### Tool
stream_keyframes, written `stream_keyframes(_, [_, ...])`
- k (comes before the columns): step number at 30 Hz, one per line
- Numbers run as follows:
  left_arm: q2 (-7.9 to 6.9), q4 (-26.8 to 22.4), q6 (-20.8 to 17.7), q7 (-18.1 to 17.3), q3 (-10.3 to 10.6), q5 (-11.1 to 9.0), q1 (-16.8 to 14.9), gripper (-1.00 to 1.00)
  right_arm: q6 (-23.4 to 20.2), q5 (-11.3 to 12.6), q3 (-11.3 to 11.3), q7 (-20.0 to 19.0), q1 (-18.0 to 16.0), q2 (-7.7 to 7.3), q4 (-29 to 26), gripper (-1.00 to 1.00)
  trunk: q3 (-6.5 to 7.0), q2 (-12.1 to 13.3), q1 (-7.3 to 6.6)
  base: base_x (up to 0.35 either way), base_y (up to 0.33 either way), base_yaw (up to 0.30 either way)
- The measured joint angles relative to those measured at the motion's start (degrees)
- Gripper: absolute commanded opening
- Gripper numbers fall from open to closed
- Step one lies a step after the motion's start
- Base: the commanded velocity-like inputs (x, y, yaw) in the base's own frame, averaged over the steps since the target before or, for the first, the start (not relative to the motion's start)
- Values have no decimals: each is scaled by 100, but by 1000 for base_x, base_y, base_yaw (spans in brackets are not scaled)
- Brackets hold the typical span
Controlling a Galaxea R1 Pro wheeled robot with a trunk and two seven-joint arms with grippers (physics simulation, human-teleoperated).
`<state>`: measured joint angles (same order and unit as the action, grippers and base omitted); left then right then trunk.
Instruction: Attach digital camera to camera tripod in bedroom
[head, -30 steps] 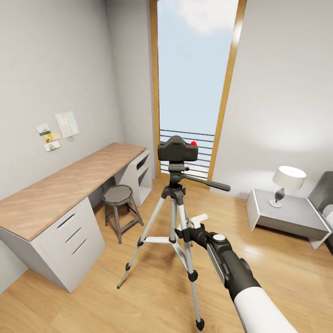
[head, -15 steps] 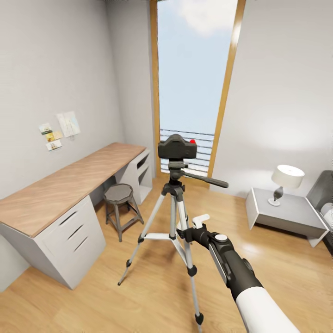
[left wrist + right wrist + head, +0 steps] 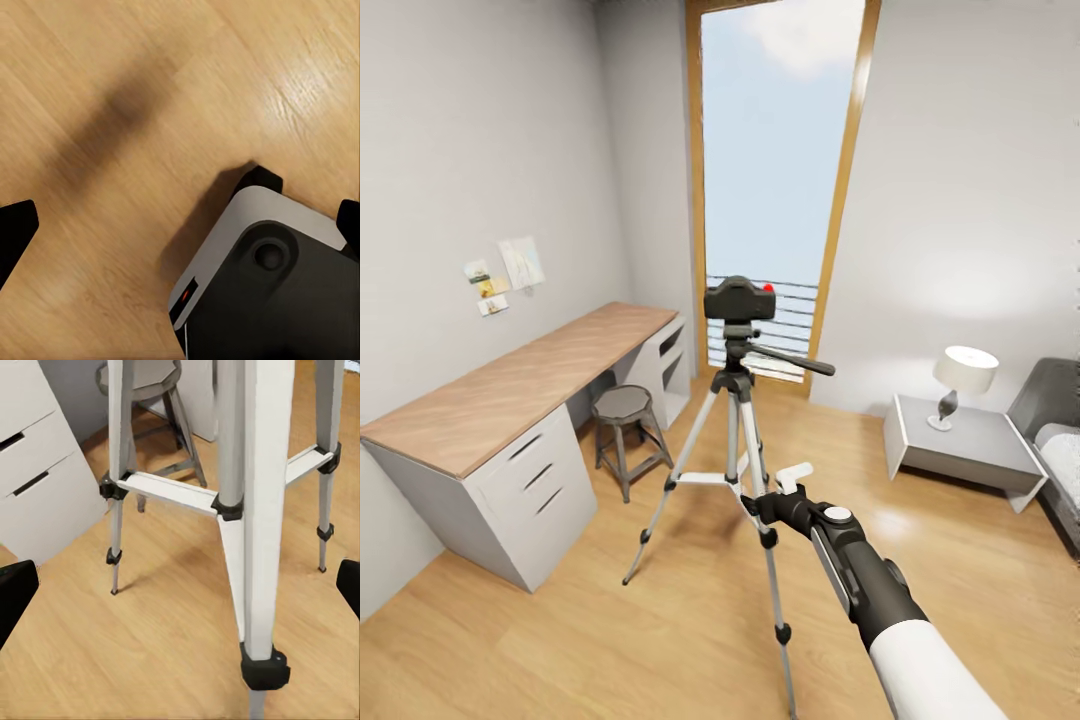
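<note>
In the head view the digital camera (image 3: 739,298) sits atop the upright camera tripod (image 3: 733,452) on the floor near the window, above and beyond the right hand (image 3: 785,482), the nearer one, its fingers apart and empty. The left wrist view shows the left hand's fingertips (image 3: 16,229) spread over bare floor (image 3: 112,135). The right wrist view shows a tripod leg close ahead between open fingers (image 3: 15,589).

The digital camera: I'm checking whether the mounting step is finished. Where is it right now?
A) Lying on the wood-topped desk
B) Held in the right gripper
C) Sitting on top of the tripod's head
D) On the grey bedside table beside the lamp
C: in the head view the digital camera sits on top of the camera tripod, while the right gripper is open lower down by the legs.
</note>
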<state>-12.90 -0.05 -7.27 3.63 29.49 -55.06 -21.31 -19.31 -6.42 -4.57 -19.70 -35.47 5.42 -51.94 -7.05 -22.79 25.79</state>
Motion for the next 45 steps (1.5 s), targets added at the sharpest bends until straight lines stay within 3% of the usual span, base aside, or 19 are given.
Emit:
stream_keyframes(11, [3,1,7,-2,-5,0,1,100,-59,20,8,0,0,-19,25,100,0,0,0,-337,0,0])
stream_keyframes(14, [4,3,8,0,-7,0,1,100,-74,25,16,0,0,-137,195,100,0,0,0,-305,0,0])
stream_keyframes(15, [1,4,8,-2,-9,0,2,100,-78,38,27,-3,1,-395,538,100,-1,0,-1,-262,0,0])
stream_keyframes(21, [3,5,7,-3,-9,-1,1,100,-82,107,55,-23,0,-847,1388,100,-1,-1,-1,-232,0,0])
stream_keyframes(23, [4,5,7,-3,-9,0,1,100,-79,117,57,-24,0,-900,1538,100,-1,0,-1,-146,0,0])
stream_keyframes(24, [7,3,8,-2,-9,-5,2,100,-30,110,71,-4,0,-1114,2175,100,-1,-2,-3,-75,0,0])
stream_keyframes(31, [31,5,2,-1,-9,-8,1,100,85,120,121,18,0,-1634,3565,100,-1,-1,-3,-27,0,0])
stream_keyframes(32, [40,4,1,-1,-10,-9,1,100,195,109,123,24,2,-1760,3960,100,-2,-1,-4,-5,0,0])
stream_keyframes(35, [52,5,0,-1,-9,-9,4,100,351,122,129,38,-1,-1849,4430,100,-1,-1,-3,-3,0,0])
stream_keyframes(36, [82,5,0,-2,-10,-9,14,100,598,116,112,70,3,-1902,4949,100,-2,-1,-4,0,0,0])
stream_keyframes(37, [103,5,2,-3,-9,-9,18,100,689,126,125,90,3,-1915,5132,100,-1,-1,-3,0,0,0])
stream_keyframes(39, [129,6,3,-5,-9,-9,21,100,743,129,130,117,25,-1915,5223,100,-1,-1,-3,0,0,0])
stream_keyframes(45, [200,5,7,-2,-9,-23,39,100,884,315,138,577,938,-1822,5369,100,-2,-1,-4,0,0,0])
